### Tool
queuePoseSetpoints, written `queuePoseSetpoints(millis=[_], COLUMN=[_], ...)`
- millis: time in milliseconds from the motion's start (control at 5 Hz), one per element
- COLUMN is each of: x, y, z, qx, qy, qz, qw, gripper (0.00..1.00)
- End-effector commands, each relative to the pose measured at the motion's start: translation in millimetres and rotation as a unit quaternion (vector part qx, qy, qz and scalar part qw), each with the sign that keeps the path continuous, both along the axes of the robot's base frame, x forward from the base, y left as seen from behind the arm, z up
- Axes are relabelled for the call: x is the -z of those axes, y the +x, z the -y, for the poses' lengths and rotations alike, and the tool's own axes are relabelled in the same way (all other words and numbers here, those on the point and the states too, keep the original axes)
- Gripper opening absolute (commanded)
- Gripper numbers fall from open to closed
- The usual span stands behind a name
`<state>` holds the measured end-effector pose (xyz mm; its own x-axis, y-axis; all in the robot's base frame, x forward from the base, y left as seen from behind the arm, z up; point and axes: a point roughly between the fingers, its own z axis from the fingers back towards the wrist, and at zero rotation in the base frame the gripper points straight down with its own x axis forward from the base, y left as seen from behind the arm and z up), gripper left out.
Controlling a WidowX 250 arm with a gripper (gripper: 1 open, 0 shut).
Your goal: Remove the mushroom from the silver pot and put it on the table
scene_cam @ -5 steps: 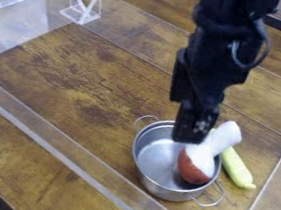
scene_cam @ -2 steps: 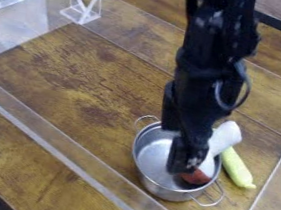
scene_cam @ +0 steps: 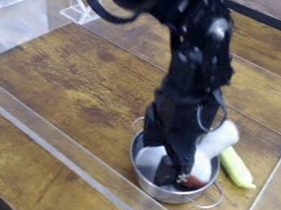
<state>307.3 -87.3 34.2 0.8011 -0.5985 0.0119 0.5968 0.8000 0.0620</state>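
reaching straight down into the small round shiny metal pot (scene_cam: 173, 168), the black robot gripper (scene_cam: 177, 170) has its fingers spread wide apart, closed on nothing, with their tips low inside the pot's bowl. the toy mushroom with a reddish-brown cap and thick white stem (scene_cam: 209, 152) lies tilted in the pot, its cap down near the bottom at the right side and its white stem leaning up over the rim toward the upper right. the arm hides much of it, so whether a finger touches the cap cannot be told. the pot stands on the brown wood-plank table (scene_cam: 80, 77), which clear acrylic walls (scene_cam: 43, 136) edge. just right of the pot lies a long yellow-green vegetable (scene_cam: 238, 167).
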Motion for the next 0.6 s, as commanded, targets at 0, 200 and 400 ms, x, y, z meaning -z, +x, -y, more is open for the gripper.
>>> queuePoseSetpoints(millis=[0,200,400], x=[-10.7,-11.3,-18.2], y=[22.1,34.1,31.4], z=[10.2,15.1,17.7], qx=[-0.038,-0.079,-0.069], qy=[-0.006,0.000,0.001], qz=[0.030,0.035,0.043], qw=[0.9988,0.9963,0.9966], gripper=[1.00,0.00,1.00])
